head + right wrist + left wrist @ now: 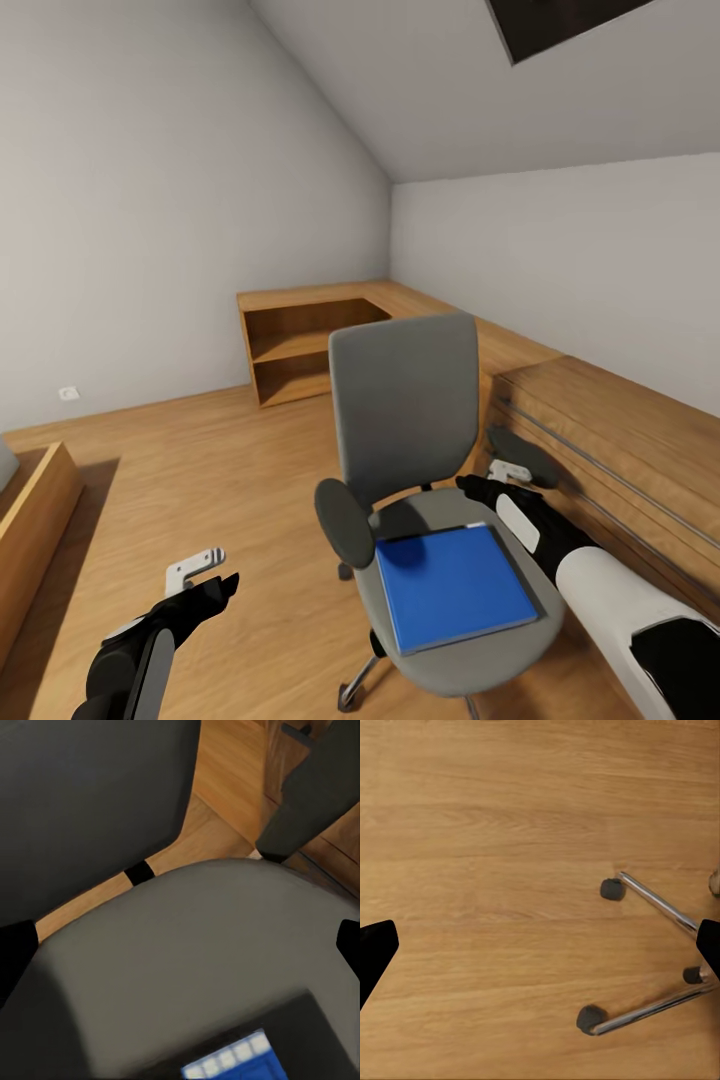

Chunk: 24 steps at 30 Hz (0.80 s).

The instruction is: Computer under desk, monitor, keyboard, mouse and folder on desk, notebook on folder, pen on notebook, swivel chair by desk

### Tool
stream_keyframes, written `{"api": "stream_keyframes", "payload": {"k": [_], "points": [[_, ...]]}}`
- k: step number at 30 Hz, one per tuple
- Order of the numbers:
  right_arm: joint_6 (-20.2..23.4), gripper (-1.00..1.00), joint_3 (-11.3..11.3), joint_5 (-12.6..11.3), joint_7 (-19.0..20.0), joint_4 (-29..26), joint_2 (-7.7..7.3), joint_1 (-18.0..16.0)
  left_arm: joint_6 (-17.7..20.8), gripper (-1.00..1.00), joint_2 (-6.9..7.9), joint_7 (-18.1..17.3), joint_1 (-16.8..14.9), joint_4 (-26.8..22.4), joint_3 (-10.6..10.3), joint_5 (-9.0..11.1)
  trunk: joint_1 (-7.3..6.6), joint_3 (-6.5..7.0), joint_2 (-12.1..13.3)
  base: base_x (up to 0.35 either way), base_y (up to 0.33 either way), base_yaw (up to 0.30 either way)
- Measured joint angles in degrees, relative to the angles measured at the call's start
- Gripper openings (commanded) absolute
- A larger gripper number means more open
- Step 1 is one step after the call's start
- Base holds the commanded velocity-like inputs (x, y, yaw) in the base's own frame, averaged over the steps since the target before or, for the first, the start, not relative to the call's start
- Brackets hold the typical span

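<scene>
The grey swivel chair (405, 400) stands in front of me on the wooden floor, its back towards the far wall. The blue folder (455, 585) lies flat on its seat (195, 945). My right gripper (472, 485) hovers open just over the seat's rear right, beside the right armrest (522, 455); a corner of the folder (240, 1061) shows below it. My left gripper (205, 578) hangs open over bare floor left of the chair, above its chrome legs and castors (649, 898). The desk, computer, monitor, keyboard, mouse, notebook and pen are out of view.
A low wooden shelf unit (300, 350) stands against the back wall. A long wooden cabinet (620, 450) runs along the right wall, close to the chair. Another wooden piece of furniture (30, 520) sits at the left edge. Open floor lies between them.
</scene>
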Motion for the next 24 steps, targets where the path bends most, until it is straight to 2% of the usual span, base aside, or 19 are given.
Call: {"api": "stream_keyframes", "payload": {"k": [8,21,24], "points": [[-0.03,1.0,0.02,0.06,-0.04,1.87,0.12,-0.01,0.02,1.0,0.0,-0.09,0.0,-0.15,0.0,0.0,0.01,0.0,0.0,0.177,0.0,0.0],[-0.08,1.0,0.07,0.22,-0.18,4.83,0.84,-0.01,0.36,1.0,-0.03,-0.12,0.0,-3.63,0.17,0.2,0.02,0.0,0.0,0.021,0.0,0.0],[-0.12,1.0,0.07,0.25,-0.19,5.37,0.86,-0.01,0.41,1.0,-0.03,-0.12,0.0,-4.39,0.22,0.23,0.68,-0.54,-1.19,0.002,0.0,0.0]]}}
